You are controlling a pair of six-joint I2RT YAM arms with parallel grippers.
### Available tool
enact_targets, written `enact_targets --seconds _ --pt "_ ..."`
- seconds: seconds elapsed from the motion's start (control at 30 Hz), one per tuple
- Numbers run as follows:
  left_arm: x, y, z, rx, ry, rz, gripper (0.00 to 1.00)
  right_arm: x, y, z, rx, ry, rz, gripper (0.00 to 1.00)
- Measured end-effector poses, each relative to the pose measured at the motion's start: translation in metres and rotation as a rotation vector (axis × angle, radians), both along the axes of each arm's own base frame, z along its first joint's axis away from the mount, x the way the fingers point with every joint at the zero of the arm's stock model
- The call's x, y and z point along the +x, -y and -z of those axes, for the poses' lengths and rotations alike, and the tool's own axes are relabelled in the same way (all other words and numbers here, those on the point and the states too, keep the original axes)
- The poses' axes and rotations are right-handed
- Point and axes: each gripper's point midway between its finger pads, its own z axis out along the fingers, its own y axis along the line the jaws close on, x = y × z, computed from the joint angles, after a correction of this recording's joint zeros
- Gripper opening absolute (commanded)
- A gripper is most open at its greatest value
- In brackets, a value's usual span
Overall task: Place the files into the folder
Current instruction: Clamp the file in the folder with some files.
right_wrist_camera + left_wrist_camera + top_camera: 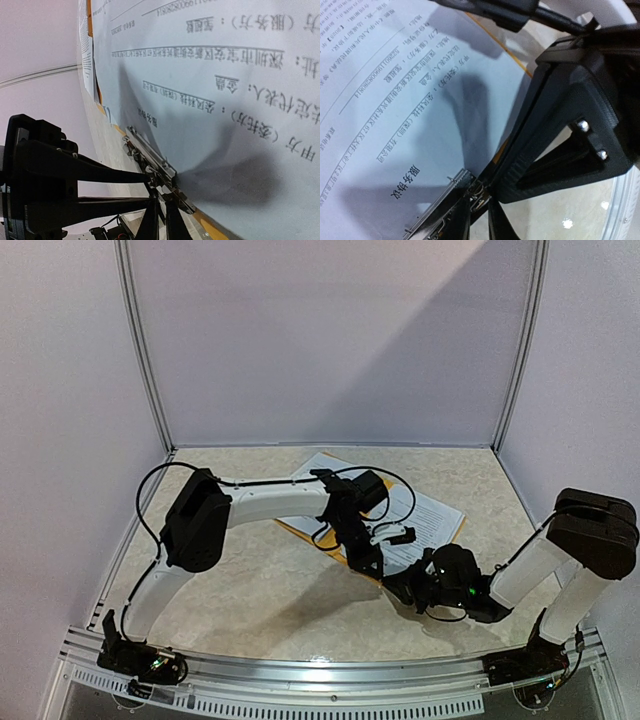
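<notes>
Currently both grippers, left gripper (487, 200) and right gripper (162, 192), sit at the folder's (300, 532) metal clip (150, 165); whether either is clamped or apart, I can't tell. Risk: clip snaps back early and skews the files (395, 100).

I am reading printed Chinese text on the files (395, 100). My left wrist view is showing the heading "服务协议" and a long number. My right wrist view is showing "甲方", "金鼎" and "深圳市宝安区" on the top sheet (225, 75).
</notes>
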Motion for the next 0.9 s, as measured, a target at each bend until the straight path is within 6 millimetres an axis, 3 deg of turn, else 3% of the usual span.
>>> enact_targets --seconds 0.53,0.9 --pt "0.001 0.0 0.001 -0.04 0.042 -0.006 0.1 0.001 0.0 -0.002 -0.007 0.0 0.005 0.07" --pt "-0.008 0.005 0.002 -0.08 0.046 0.018 0.09 -0.002 0.013 -0.006 -0.075 -0.027 0.029 0.1"
